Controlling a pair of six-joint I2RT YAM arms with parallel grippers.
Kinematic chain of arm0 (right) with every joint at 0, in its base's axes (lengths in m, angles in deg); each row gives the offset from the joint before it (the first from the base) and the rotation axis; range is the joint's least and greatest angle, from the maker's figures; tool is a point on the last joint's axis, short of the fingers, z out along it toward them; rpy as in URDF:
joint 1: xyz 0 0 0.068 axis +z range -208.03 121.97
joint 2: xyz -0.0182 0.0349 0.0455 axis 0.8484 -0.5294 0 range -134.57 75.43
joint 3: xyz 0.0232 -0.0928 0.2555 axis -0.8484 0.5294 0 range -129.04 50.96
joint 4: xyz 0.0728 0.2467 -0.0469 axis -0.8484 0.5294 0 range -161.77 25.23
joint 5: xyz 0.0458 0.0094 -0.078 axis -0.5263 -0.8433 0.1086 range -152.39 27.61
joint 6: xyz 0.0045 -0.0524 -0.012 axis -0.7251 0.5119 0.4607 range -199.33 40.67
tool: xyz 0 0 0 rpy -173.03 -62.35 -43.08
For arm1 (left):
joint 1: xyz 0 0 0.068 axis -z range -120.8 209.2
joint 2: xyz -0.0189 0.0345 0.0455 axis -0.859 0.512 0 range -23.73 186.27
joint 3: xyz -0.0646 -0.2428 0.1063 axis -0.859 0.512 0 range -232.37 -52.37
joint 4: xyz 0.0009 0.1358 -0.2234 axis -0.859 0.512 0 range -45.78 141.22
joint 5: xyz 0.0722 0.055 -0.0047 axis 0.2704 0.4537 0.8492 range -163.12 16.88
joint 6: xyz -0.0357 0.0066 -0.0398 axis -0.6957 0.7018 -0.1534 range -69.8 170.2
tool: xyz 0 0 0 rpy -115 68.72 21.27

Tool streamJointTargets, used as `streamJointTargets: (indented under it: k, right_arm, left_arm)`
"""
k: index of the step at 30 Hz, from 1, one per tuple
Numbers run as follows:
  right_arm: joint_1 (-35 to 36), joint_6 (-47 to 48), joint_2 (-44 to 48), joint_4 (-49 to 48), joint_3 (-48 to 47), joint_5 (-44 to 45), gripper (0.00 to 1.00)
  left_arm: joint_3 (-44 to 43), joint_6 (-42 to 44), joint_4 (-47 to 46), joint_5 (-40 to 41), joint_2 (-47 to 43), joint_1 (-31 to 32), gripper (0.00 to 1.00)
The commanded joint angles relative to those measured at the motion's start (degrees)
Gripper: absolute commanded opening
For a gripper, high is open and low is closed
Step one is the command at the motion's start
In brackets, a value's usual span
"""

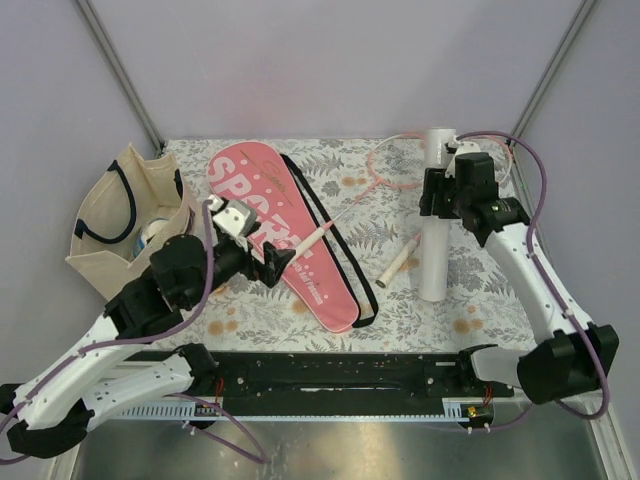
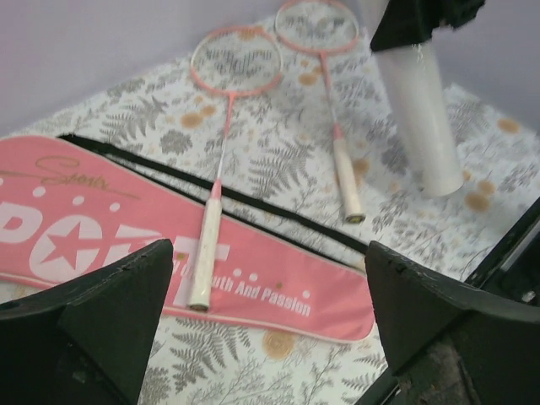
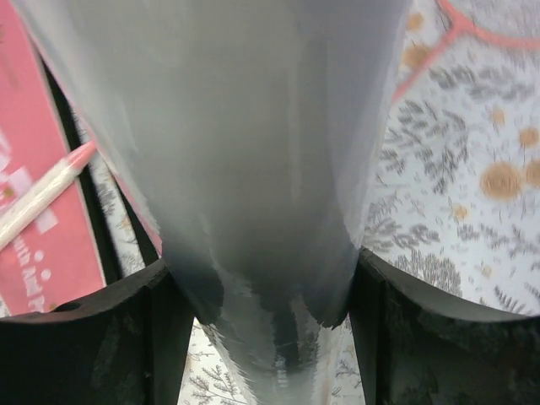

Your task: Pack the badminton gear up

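Note:
The pink cover (image 1: 285, 235) lettered "SPORT" lies flat left of centre, its black strap (image 1: 345, 250) along the right edge. One pink-framed racket lies across it, white handle (image 2: 205, 261) on the cover and head (image 2: 236, 61) toward the back. The second racket (image 2: 346, 181) lies on the cloth beside it. My left gripper (image 2: 270, 321) hovers open high above the cover's middle, nothing between its fingers. The white tube (image 1: 436, 240) stands upright at the right, and my right gripper (image 3: 266, 312) is shut on it (image 3: 253, 126), gripping its upper half.
A beige tote bag (image 1: 125, 215) with navy handles stands open at the far left, close to my left arm. The floral cloth (image 1: 480, 300) covers the table. Grey walls close in the back and sides; a black rail (image 1: 330, 370) runs along the near edge.

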Motion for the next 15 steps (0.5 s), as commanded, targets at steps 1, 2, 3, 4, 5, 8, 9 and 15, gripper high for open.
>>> streamJointTargets:
  k: [1,2,3,4,5,8,9,15]
  right_arm:
    - [-8.1,-11.3,-5.7,2.6,-1.2,2.7,0.62]
    - [-10.3,-11.6,-7.6,2.7,-1.4,2.8,0.62]
    - [-13.1,-11.4,-9.3,3.3,-1.9,3.0,0.64]
    - [-15.1,-11.2,-11.7,4.5,-3.0,3.6,0.64]
    - [-17.4,-10.5,-13.9,6.3,-4.9,4.4,0.65]
    - [-21.0,-6.1,-21.7,11.4,-9.7,7.2,0.67]
    - [-21.7,-5.4,-24.1,13.4,-11.4,9.7,0.68]
    - [-27.0,-9.4,-33.3,15.4,-15.2,10.8,0.76]
  left_arm:
    - [6.8,5.1,-5.3,0.2,-1.4,-0.2,0.99]
    - [7.8,5.1,-5.8,0.8,-1.4,-0.2,0.99]
    - [8.6,5.1,-5.9,1.4,-1.2,-0.1,0.99]
    - [9.1,5.1,-5.9,1.8,-1.0,-0.2,0.99]
    - [9.3,6.5,-5.9,2.1,-0.8,-0.2,0.99]
    - [8.9,6.9,-5.3,2.8,0.1,-0.1,0.99]
    - [8.9,6.9,-5.2,2.8,0.1,-0.2,0.99]
    - [10.2,7.6,-5.9,3.4,-0.8,-0.1,0.99]
